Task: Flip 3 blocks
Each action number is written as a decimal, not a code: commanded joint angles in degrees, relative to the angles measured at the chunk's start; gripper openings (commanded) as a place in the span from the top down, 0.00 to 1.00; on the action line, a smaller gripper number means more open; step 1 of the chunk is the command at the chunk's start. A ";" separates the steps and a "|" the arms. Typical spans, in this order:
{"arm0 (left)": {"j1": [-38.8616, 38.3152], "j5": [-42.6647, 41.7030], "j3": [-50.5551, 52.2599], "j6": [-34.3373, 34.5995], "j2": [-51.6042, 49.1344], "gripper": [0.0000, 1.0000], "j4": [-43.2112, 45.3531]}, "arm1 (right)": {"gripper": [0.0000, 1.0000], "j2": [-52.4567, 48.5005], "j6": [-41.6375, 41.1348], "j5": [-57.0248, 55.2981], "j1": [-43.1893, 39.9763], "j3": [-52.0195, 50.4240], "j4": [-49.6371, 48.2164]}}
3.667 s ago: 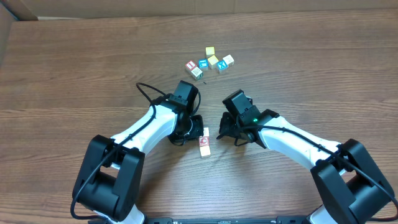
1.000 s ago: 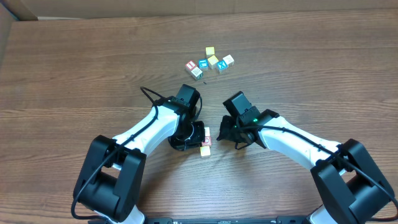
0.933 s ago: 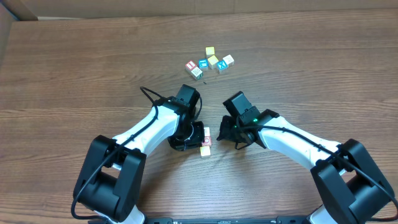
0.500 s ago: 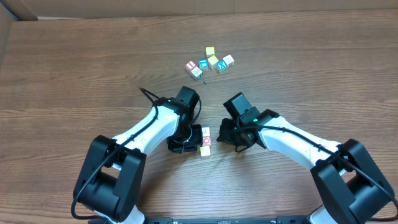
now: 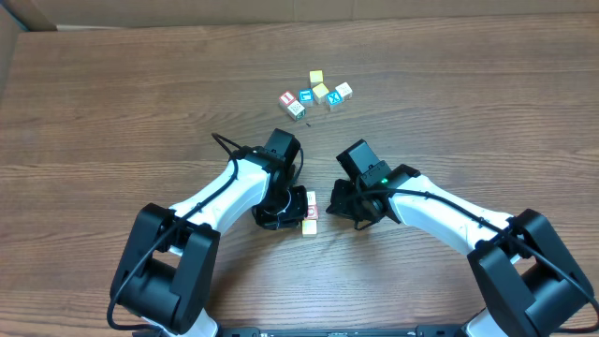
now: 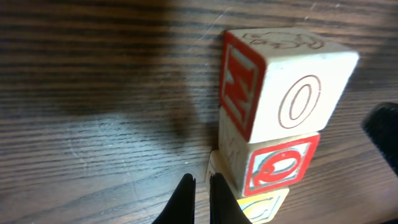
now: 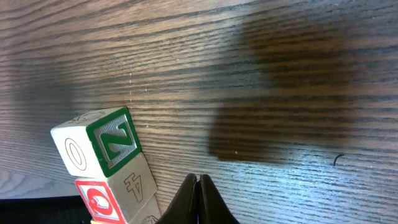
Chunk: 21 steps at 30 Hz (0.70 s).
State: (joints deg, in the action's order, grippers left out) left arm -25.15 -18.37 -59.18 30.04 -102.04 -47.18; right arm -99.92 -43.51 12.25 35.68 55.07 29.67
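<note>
The three small pale wooden alphabet blocks [image 5: 310,213] sit in a tight, touching row on the brown wood-grain table [image 5: 112,112], right between the two arms. They're well apart from the loose bunch of blue- and yellow-faced cubes [image 5: 315,94] farther up. The left gripper [image 6: 200,183] has its fingers pinched fully together with nothing in them, tips low over the table just beside the row. The right gripper [image 7: 198,182] is closed and empty too, near the row's other side. No block is held or tipped, so nudging with closed tips looks like the plan. How many flips are done can't be read off the faces, so possibly all three are left.
</note>
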 commanded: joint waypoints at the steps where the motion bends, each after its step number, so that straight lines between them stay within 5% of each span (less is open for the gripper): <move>1: -0.07 -1.66 0.22 -0.02 -0.28 0.96 0.59 | 0.96 -0.09 0.04 0.52 0.31 0.48 0.02; 21: -0.87 -0.96 0.22 -0.46 -0.28 0.96 -3.45 | 0.96 -0.09 -1.70 4.57 2.29 0.48 7.52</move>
State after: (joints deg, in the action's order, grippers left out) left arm -25.17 -18.92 -59.18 30.04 -102.04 -50.24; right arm -99.92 -43.94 15.86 36.53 55.07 37.15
